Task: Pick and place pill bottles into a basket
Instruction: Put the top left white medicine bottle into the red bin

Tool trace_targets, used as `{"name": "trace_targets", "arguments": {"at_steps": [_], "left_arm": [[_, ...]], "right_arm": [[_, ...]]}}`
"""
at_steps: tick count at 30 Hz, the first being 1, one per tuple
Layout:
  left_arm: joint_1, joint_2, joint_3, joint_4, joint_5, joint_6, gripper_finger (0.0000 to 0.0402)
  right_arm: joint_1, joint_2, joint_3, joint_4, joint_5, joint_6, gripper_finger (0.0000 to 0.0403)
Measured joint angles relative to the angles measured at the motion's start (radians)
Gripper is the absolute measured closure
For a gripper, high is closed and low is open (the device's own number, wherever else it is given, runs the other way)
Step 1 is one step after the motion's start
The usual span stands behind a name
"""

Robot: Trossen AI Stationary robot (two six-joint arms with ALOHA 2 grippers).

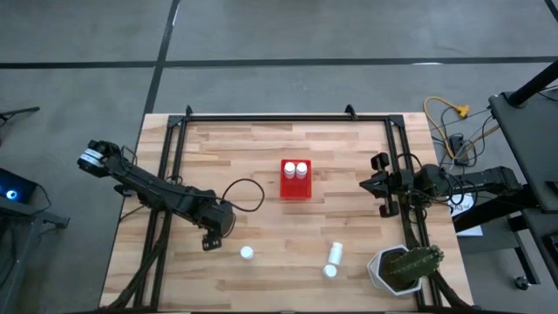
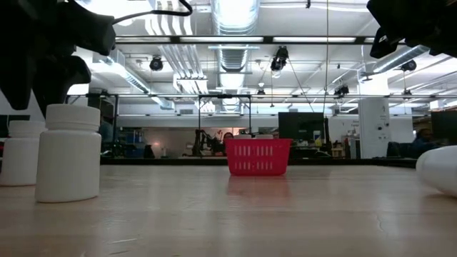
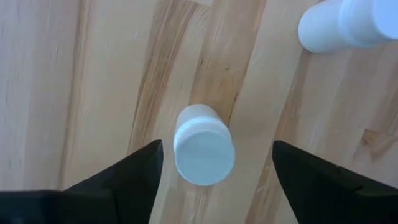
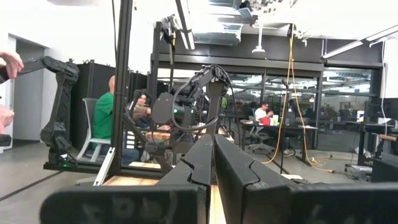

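The left pincer (image 1: 212, 241) is hovering at the lower left of the high view with its fingers (image 3: 124, 180) spread wide, an upright bottle (image 3: 204, 148) sitting between them, untouched. A fallen bottle (image 1: 332, 259) is lying at lower centre, close beside another upright bottle. The basket (image 1: 296, 180) at mid-table is holding two bottles (image 1: 295, 170). The right pincer (image 1: 381, 184) is waiting at the right edge, fingers pressed together.
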Motion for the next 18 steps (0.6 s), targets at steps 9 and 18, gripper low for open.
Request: {"name": "trace_targets", "arguments": {"at_steps": [9,18], "left_arm": [[0.000,0.000,-0.063,0.061,0.012,-0.051,0.0114],[0.000,0.018,-0.120,0.131,0.027,-0.053,0.0114]], "right_arm": [[0.000,0.000,0.000,0.000,0.000,-0.001,0.0394],[0.000,0.000,0.000,0.000,0.000,-0.001,0.0394]]}}
